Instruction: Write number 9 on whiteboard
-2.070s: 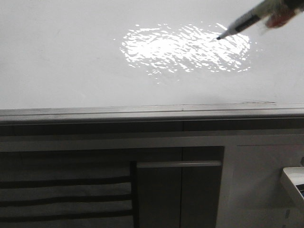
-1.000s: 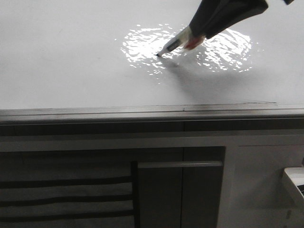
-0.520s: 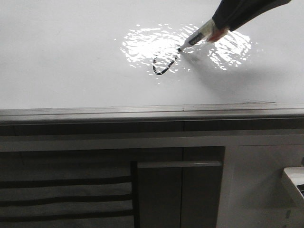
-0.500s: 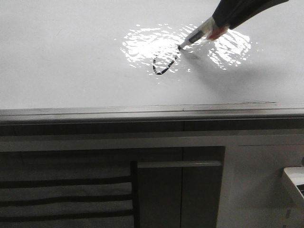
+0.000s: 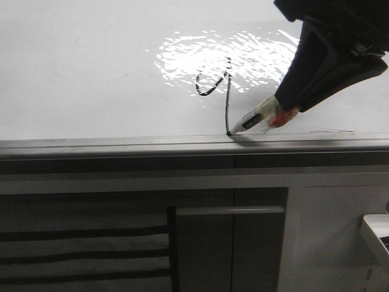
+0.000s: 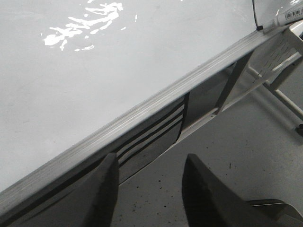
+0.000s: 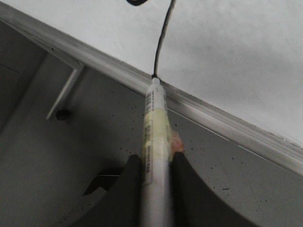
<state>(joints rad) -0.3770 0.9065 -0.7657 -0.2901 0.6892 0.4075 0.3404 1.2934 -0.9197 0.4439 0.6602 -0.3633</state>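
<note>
The whiteboard (image 5: 91, 73) fills the upper front view, with a bright glare patch. The number 9 (image 5: 226, 97) is a thin black stroke on it: a small open loop and a long tail running down to the grey ledge (image 5: 121, 144). My right gripper (image 5: 281, 114) is shut on a white marker (image 5: 250, 123), whose tip touches the board at the tail's lower end, right at the ledge. The right wrist view shows the marker (image 7: 155, 142) between the fingers and the tail (image 7: 162, 38) above its tip. My left gripper (image 6: 149, 163) is open and empty, off the board, below the ledge (image 6: 156, 106).
Dark cabinet fronts (image 5: 121, 243) with a horizontal handle (image 5: 230, 210) stand below the ledge. A white object (image 5: 377, 234) sits at the lower right edge. The left wrist view shows speckled grey floor (image 6: 227, 142) and a metal frame (image 6: 279, 61).
My right gripper has moved down and toward the ledge with the marker, drawing the long tail from the loop to the board's lower edge.
</note>
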